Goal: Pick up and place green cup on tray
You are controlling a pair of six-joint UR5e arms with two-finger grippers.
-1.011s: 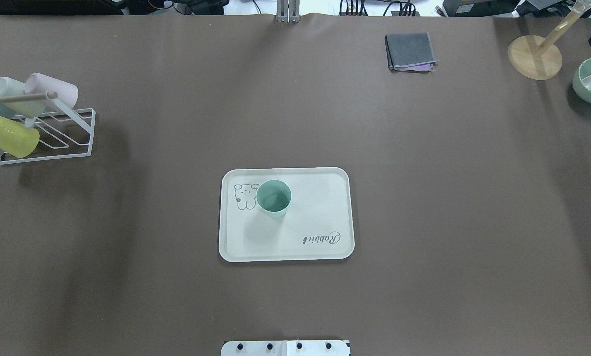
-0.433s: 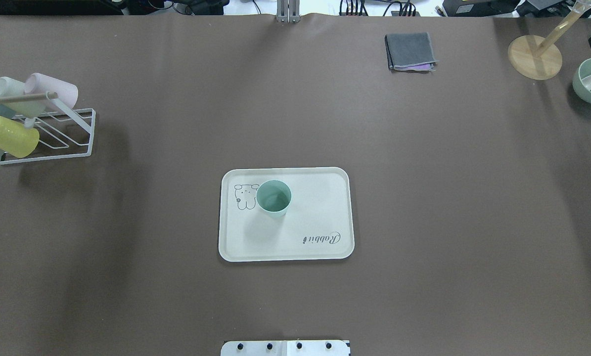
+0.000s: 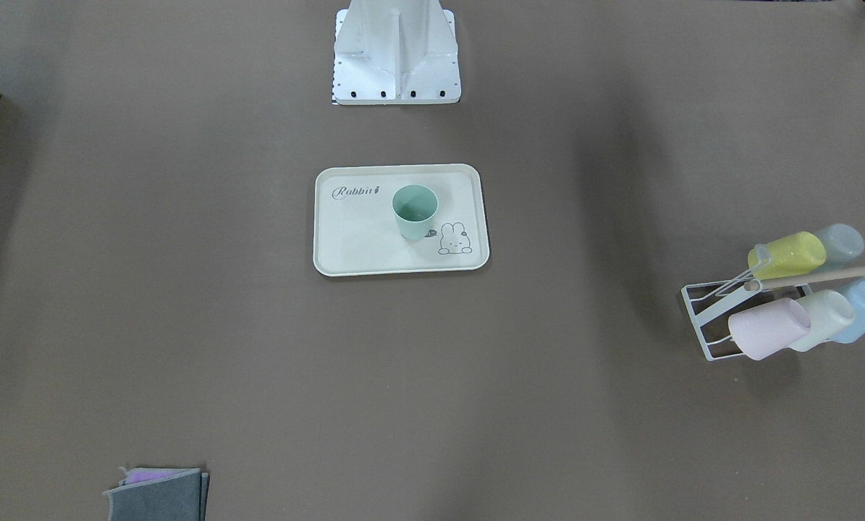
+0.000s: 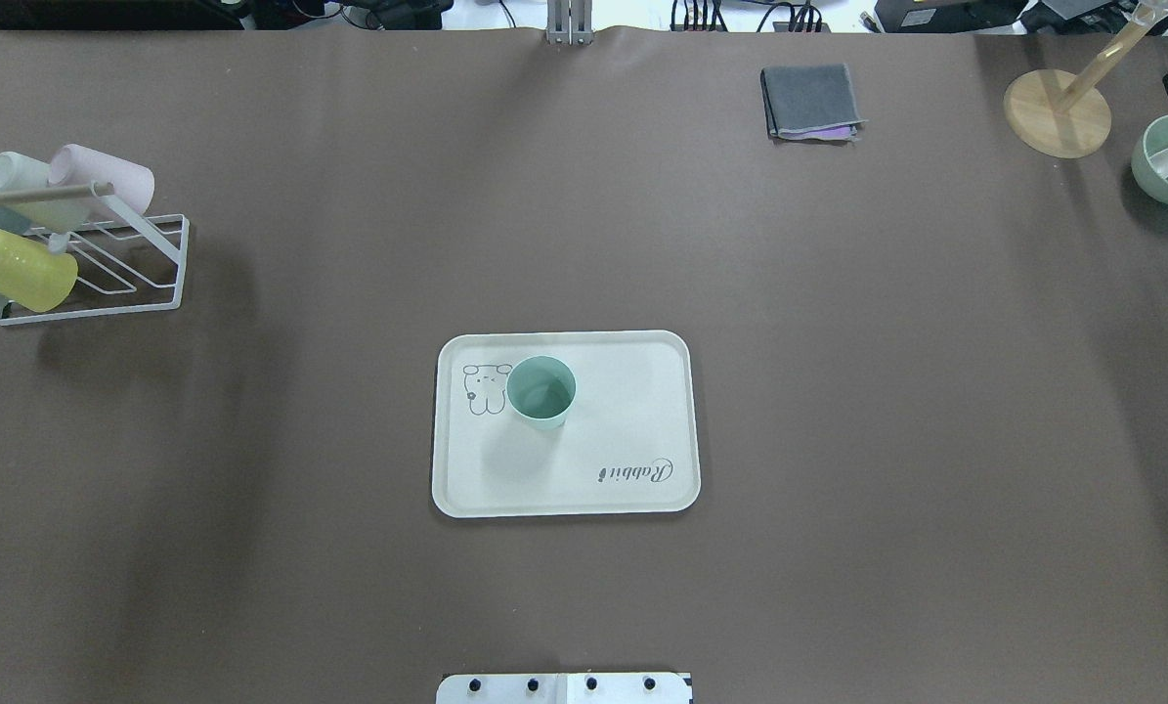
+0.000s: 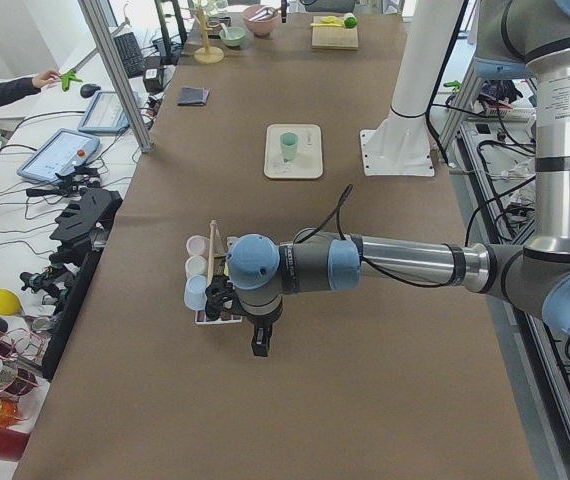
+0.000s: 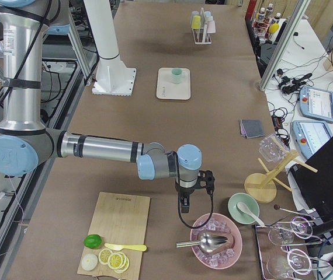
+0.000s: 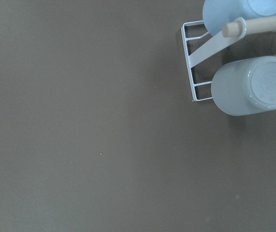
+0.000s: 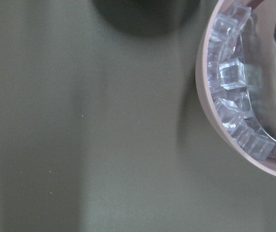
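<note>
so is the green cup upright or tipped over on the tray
Upright: the green cup stands on its base on the tray, open mouth up, and the inside looks empty.

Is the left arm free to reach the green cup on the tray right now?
Probably yes. The green cup stands upright, alone on the tray, its top uncovered. The left gripper hangs by the cup rack, and nothing stands between them.

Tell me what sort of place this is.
Probably a robotics lab bench staged as a kitchen or bar. The left arm and right arm reach over a covered table, control tablets sit beside it, and props include a cup rack, a tray and a bowl of ice.
</note>
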